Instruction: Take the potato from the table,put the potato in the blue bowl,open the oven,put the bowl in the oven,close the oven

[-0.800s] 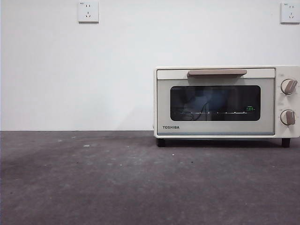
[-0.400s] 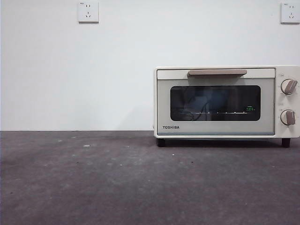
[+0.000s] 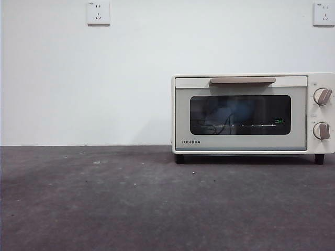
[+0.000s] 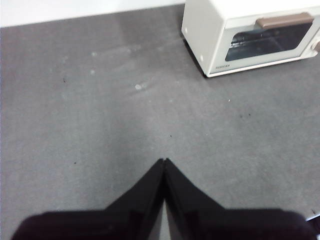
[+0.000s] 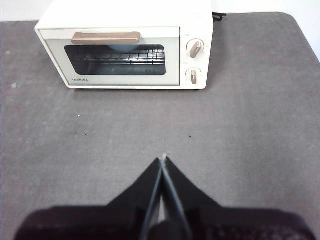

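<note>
The cream-white oven [image 3: 254, 113] stands at the back right of the dark grey table [image 3: 131, 204], its door closed and its beige handle [image 3: 242, 80] up top. A blue shape behind the dark glass [image 3: 225, 112] looks like the blue bowl; a pale blue rim shows in the window [image 5: 120, 48] in the right wrist view. The potato is out of view. My left gripper [image 4: 164, 161] hovers shut and empty over bare table, well in front of the oven [image 4: 250, 32]. Facing the oven door [image 5: 125, 47] from a distance, my right gripper [image 5: 163, 159] is also shut and empty.
Two knobs [image 3: 322, 96] sit on the oven's right side. Wall sockets [image 3: 98, 13] hang on the white wall behind. The table's right edge [image 5: 306, 45] lies a little past the oven. A black cord [image 5: 218, 14] trails behind the oven.
</note>
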{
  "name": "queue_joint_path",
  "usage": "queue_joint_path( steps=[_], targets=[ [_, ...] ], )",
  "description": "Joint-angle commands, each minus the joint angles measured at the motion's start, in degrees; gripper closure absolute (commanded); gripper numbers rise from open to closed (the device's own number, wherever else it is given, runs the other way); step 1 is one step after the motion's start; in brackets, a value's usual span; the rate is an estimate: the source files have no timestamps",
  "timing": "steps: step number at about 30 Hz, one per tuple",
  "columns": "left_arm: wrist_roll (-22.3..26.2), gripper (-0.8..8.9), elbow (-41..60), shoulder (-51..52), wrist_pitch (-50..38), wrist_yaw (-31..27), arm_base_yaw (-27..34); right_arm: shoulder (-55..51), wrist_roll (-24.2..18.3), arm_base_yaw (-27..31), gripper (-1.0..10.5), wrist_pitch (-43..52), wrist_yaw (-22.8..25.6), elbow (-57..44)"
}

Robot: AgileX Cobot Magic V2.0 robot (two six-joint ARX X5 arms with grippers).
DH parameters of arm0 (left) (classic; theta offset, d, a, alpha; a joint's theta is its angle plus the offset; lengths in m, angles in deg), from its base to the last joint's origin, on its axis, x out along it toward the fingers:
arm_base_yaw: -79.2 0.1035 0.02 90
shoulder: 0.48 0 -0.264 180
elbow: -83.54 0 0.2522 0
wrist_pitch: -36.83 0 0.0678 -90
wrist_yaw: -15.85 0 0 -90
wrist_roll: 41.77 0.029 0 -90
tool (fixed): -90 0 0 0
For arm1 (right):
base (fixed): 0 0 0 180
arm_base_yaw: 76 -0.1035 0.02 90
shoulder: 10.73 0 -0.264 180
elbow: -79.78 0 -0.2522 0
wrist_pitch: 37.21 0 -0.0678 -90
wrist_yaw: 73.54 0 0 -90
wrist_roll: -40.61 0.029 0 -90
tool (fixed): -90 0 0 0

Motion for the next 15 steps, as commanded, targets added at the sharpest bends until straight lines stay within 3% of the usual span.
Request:
queue_joint_path(
  steps=[1,4,7,11,15],
  targets=[
    [9.6,8.18,0.7,0.8,-2.6,-1.1,2.8,0.3,-0.2,0.0,9.5,-0.6,0.0,-0.3],
    [16.3,8.18,5.5,4.1,-13.4,1.8,8.8,0.7,-0.2,0.0,9.5,-1.3,0.0,-0.3],
    [20.9,8.18,15.3,9.7,-29.7,8.0,14.8,1.3,-0.2,0.0,9.5,-2.2,0.0,-0.3],
    [21.3,8.18,31.8,18.0,-49.0,12.9,20.9,2.1,-0.2,0.0,9.5,-2.3,0.0,-0.3],
    [19.6,8.18,45.7,23.6,-61.4,24.8,25.0,2.7,-0.2,0.0,9.5,-2.3,0.0,-0.3]
  ],
)
